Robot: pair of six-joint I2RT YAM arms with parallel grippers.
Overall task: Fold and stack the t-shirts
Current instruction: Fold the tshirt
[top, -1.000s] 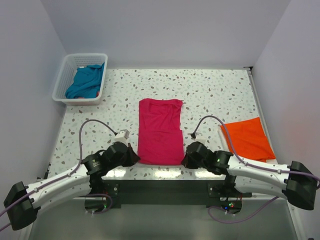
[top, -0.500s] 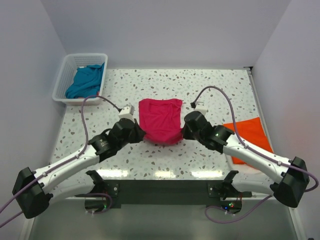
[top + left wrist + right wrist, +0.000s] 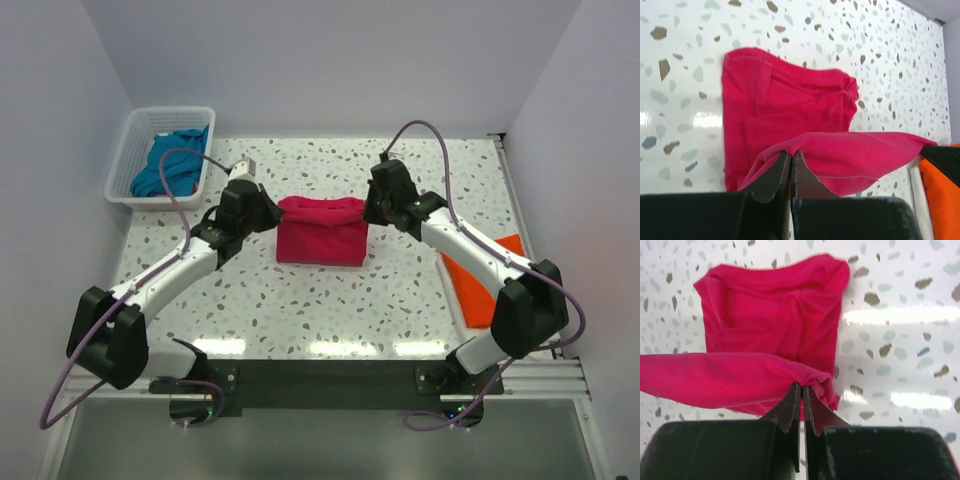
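The crimson-pink t-shirt (image 3: 321, 232) lies at the table's middle, its near half lifted and carried back over its far half. My left gripper (image 3: 274, 213) is shut on the hem's left corner; in the left wrist view the cloth (image 3: 840, 150) drapes from the shut gripper (image 3: 791, 153). My right gripper (image 3: 366, 211) is shut on the hem's right corner, and the right wrist view shows the t-shirt (image 3: 765, 335) bunched at that gripper (image 3: 802, 386). The orange t-shirt (image 3: 482, 285) lies folded at the right edge. The teal-blue t-shirt (image 3: 170, 165) sits in the basket.
The white lattice basket (image 3: 130, 150) stands at the table's far left corner. Purple cables loop above both arms. Walls close the table on the left, back and right. Speckled tabletop (image 3: 320, 310) shows between the pink shirt and the arm bases.
Both grippers have carried the pink shirt's near hem from the table's near edge up and back over the shirt, halving its visible length. The orange and teal shirts have not moved.
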